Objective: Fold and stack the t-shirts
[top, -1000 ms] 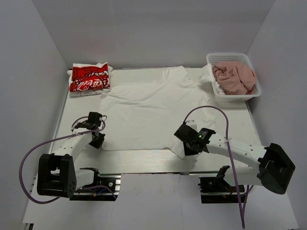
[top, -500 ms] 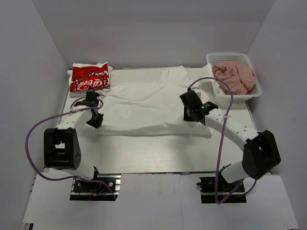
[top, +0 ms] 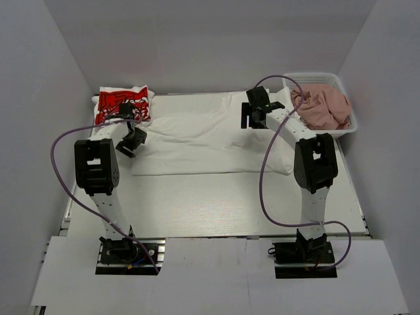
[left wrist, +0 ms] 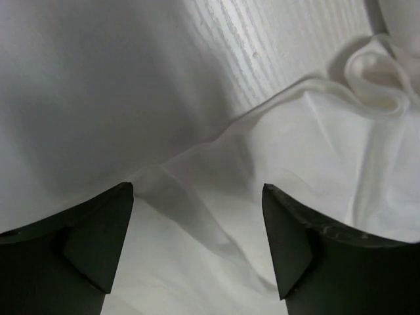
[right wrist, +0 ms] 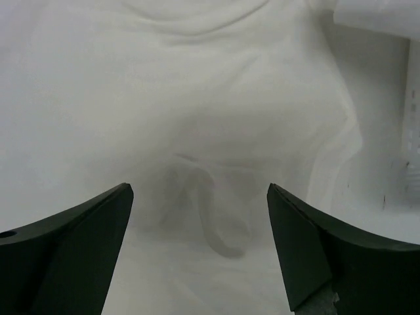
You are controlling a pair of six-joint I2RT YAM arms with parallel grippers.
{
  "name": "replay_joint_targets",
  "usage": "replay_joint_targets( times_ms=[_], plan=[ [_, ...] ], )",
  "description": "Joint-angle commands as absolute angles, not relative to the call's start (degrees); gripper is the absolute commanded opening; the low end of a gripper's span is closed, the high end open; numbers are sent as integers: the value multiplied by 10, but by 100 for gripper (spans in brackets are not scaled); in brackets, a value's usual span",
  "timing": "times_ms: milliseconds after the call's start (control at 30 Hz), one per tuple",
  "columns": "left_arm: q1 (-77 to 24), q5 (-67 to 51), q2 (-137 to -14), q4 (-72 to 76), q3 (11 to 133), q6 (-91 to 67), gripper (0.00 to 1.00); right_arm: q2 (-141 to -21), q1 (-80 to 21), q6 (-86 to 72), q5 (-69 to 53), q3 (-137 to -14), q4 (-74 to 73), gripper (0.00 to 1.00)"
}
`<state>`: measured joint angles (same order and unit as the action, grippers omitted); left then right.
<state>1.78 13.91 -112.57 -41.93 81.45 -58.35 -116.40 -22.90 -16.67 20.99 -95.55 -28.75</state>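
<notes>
The big white t-shirt (top: 210, 147) lies on the table (top: 216, 203), toward the back, and it looks folded over once into a long flat shape. So I think the step in hand is the first fold of this shirt, and that fold looks laid down. The left gripper (top: 133, 141) is at the left end of the shirt. Its jaws are open and hold nothing, with only white cloth under them. The right gripper (top: 251, 118) is over the right part of the shirt, in from the back edge, near the neck end. Its jaws are open wide too, with nothing in them. The white shirt with red print (top: 121, 106) sits folded in the back left corner. The pink shirt (top: 321, 105) is bunched up in the basket (top: 341, 129) at the back right. I think the next move is to take hold of the white shirt again and fold it smaller. That calls for both grippers to pinch the top layers without dragging the cloth out of shape. Then it can go on the red-print shirt. Some things are hard to see. The small print on the white shirt does not show. The sleeves are tucked or hidden, so I cannot tell where they lie. The wrist views show almost only white cloth and creases. I cannot tell if the fingers (left wrist: 92, 236) touch the cloth or hang just over it.
</notes>
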Motion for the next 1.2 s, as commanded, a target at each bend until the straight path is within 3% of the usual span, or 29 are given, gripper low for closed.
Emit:
replay_joint_targets(
  times_ms=[0, 33, 267, 467, 1167],
  plan=[
    [21, 160, -1080, -446, 836, -563, 94, -1166, -230, -142, 214, -978, -330, 90],
    [21, 166, -1066, -446, 836, -556, 100, -1157, -232, -142, 206, -967, -325, 90],
    [9, 157, -975, -418, 768, -526, 100, -1019, -236, -167, 91, -779, -216, 90],
    [4, 66, -968, -361, 708, -490, 100, -1005, -244, -184, 47, -710, -178, 90],
    [9, 84, -1054, -357, 635, -472, 100, -1244, -247, -208, 66, -891, -16, 90]
  ],
)
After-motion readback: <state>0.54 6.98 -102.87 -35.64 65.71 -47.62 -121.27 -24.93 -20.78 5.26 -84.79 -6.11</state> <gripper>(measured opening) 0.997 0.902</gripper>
